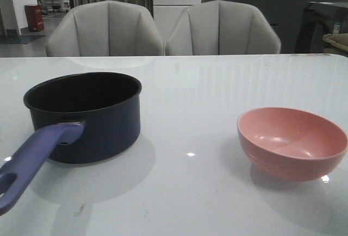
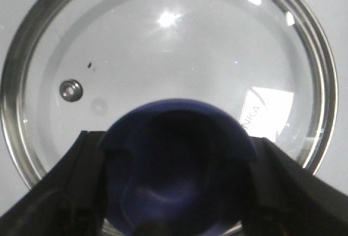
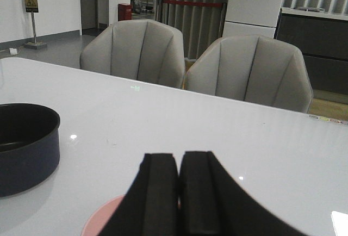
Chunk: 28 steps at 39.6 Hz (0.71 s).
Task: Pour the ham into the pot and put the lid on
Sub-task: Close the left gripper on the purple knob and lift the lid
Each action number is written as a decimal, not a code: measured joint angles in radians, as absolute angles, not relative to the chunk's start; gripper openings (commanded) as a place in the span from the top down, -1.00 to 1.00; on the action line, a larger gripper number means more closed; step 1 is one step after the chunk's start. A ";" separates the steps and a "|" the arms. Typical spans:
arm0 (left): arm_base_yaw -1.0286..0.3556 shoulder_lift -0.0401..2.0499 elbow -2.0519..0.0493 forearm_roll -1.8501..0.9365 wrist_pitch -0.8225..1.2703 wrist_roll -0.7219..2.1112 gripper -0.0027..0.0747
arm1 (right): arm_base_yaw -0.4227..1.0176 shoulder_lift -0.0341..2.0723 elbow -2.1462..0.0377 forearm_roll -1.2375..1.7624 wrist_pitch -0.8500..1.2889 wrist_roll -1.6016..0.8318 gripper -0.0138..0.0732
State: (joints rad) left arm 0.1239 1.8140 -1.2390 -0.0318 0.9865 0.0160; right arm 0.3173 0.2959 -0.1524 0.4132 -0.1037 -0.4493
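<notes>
- The pot stands on the white table. Its long blue handle points toward the robot, so an arm could reach it with ease.
- The pot is open on top. From the front its inside looks black, and I cannot see down to the bottom. So I cannot tell if any ham is in there.
- The pink bowl sits well to the right of the pot, on its base. What I can see of its inside looks bare, with no ham showing. I think the pouring may be done, but that is only my guess.
- The lid is not in the front view. Only the left wrist camera shows it, flat on the table with its knob up. I cannot tell how far it is from the pot.
- The left gripper is right over that knob. 1 dark finger is on each side of it, close by, in place for a grab. I cannot tell if they press on it yet or just sit near.
- The right gripper has its 2 fingers pressed together, with nothing between them. It stays on the near side of the pink bowl, to the right of the pot, out of the way.
- I think the lid step is next: lift it by the knob and set it on the pot.
</notes>
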 measured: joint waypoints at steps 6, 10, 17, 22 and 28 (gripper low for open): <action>0.124 1.783 -1.264 -0.032 0.988 0.016 0.63 | 0.317 0.296 -0.152 0.413 -0.104 -0.449 0.33; 0.124 1.768 -1.267 -0.032 0.991 0.016 0.63 | 0.317 0.296 -0.152 0.413 -0.104 -0.449 0.33; 0.124 1.736 -1.274 -0.032 0.999 0.016 0.63 | 0.317 0.296 -0.152 0.413 -0.104 -0.449 0.33; 0.124 1.721 -1.315 -0.057 1.039 0.016 0.63 | 0.317 0.296 -0.152 0.413 -0.104 -0.449 0.33; 0.091 1.719 -1.386 -0.080 1.088 0.016 0.63 | 0.317 0.296 -0.152 0.413 -0.104 -0.449 0.33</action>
State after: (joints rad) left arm 0.0910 1.7190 -1.3858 -0.0800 1.0880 0.0160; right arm 0.3173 0.2959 -0.1524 0.4132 -0.1037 -0.4493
